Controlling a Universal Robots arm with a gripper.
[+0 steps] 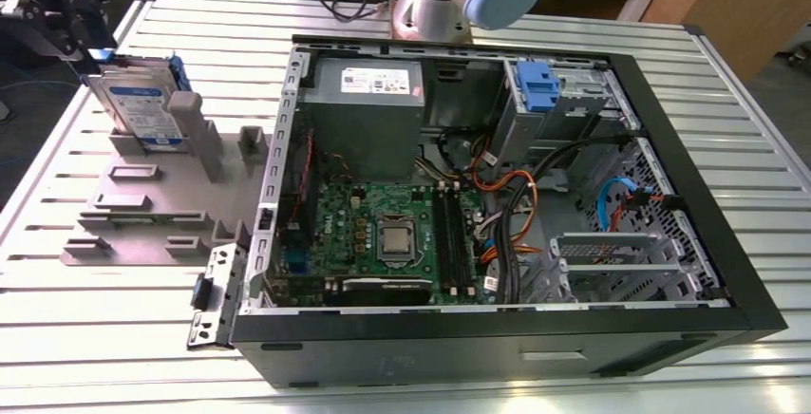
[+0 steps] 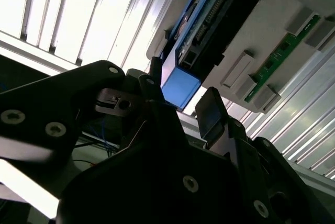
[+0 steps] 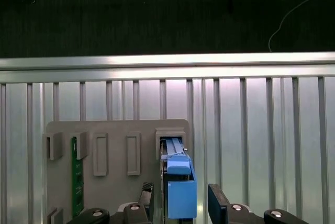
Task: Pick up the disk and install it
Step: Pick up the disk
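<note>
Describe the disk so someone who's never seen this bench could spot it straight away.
Find the open computer case on the slatted metal table; a grey fixture plate lies beside it, on the exterior view's left. The disk stands on edge at the plate's far end: silver, with a white-and-blue label and blue frame, unlike the plain grey blocks nearby.

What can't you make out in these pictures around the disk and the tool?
Disk bottom: exterior view, sunk in the grey holder.
Disk label: first wrist view, disk seen edge-on.
Tool base: first wrist view, cut off by the picture edge.
Bay interior: exterior view, behind its metal wall and blue latch.
</note>
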